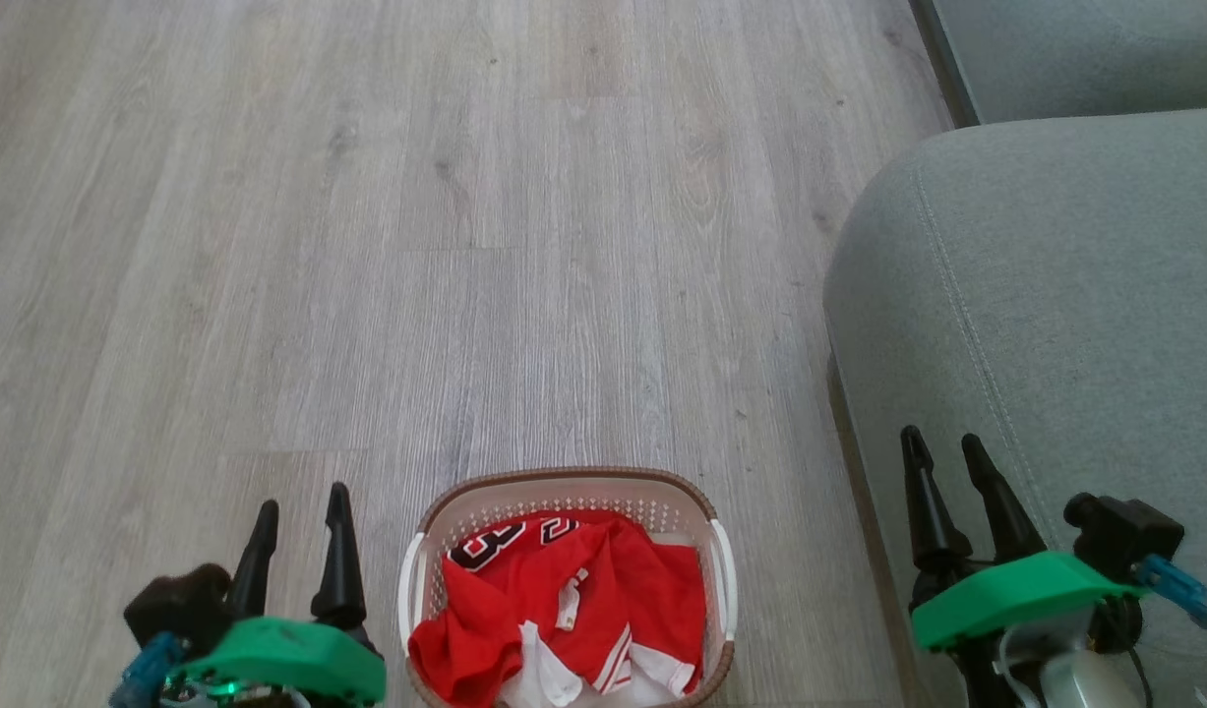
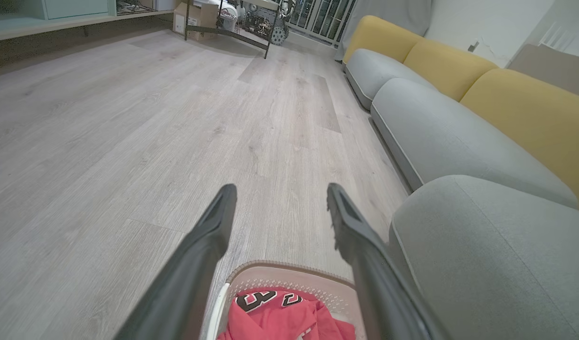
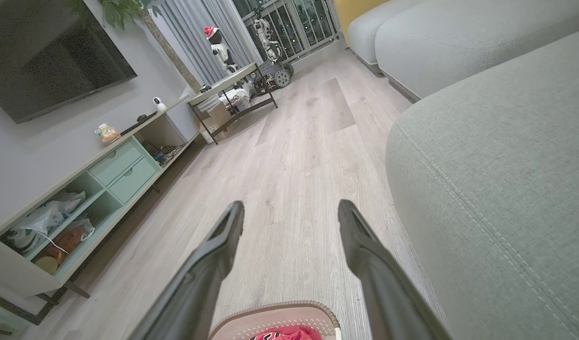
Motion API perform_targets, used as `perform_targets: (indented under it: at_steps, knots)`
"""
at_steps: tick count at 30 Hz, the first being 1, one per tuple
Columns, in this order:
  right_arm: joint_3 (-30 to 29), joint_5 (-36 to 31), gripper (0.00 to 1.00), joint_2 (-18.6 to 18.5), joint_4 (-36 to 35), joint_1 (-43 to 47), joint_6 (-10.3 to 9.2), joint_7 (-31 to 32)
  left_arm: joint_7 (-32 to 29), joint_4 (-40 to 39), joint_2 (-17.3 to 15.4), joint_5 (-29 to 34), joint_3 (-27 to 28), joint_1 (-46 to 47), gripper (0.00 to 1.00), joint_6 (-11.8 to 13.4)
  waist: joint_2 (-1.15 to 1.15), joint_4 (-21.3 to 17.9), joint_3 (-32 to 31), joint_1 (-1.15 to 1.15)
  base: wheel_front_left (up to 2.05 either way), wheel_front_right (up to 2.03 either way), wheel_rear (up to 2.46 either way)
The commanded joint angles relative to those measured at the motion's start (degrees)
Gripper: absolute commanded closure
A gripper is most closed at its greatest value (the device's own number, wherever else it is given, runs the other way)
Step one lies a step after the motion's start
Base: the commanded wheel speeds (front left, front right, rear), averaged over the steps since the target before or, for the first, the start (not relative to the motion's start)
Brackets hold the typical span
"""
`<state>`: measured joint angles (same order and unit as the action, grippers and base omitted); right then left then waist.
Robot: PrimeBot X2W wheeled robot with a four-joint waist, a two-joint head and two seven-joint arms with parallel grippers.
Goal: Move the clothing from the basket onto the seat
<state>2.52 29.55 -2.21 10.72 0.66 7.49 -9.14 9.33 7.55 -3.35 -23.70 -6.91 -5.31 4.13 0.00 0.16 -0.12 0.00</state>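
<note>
Claws both spread, aimed forward: left claw (image 1: 303, 498) beside basket (image 1: 564, 477), right claw (image 1: 939, 437) seemingly over seat (image 1: 1056, 295).

Bare floor (image 1: 465, 246) between basket (image 1: 564, 484), seat (image 1: 1056, 295)

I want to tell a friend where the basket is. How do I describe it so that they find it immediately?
Start from the big grey-green seat and look at the pale wooden floor beside it. There stands the basket, small and cream, with perforated walls. Its brown woven-look rim and the red clothing heaped inside set it apart.
</note>
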Motion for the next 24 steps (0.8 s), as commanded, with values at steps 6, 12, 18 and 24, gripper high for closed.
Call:
perform_targets:
  at_steps: [6,12,18,24]
  knots:
    - [2.0,-5.1,0.00,-0.6,-2.9,-2.3,0.00,-1.9,1.7,-3.0,-0.6,5.1,0.6,0.8,0.00,0.9,0.00,0.0,-0.3,0.00,0.00,0.00,0.00]
    - [2.5,-9.2,0.00,-0.6,-3.6,-2.1,0.00,-2.9,2.7,-3.6,-0.6,8.9,0.5,0.3,0.00,1.1,0.00,0.1,-0.5,0.00,0.00,0.00,0.00]
    - [2.9,-12.6,0.00,-0.6,-4.1,-2.0,0.00,-3.8,3.6,-4.1,-0.4,12.0,0.3,-0.2,0.00,1.0,0.00,0.2,-0.7,0.00,0.00,0.00,0.00]
    - [3.3,-16.6,0.00,-0.6,-4.6,-2.0,0.00,-4.8,4.6,-4.0,-0.3,15.5,0.4,-0.6,0.00,0.9,0.00,0.1,-0.7,0.00,0.00,0.00,0.00]
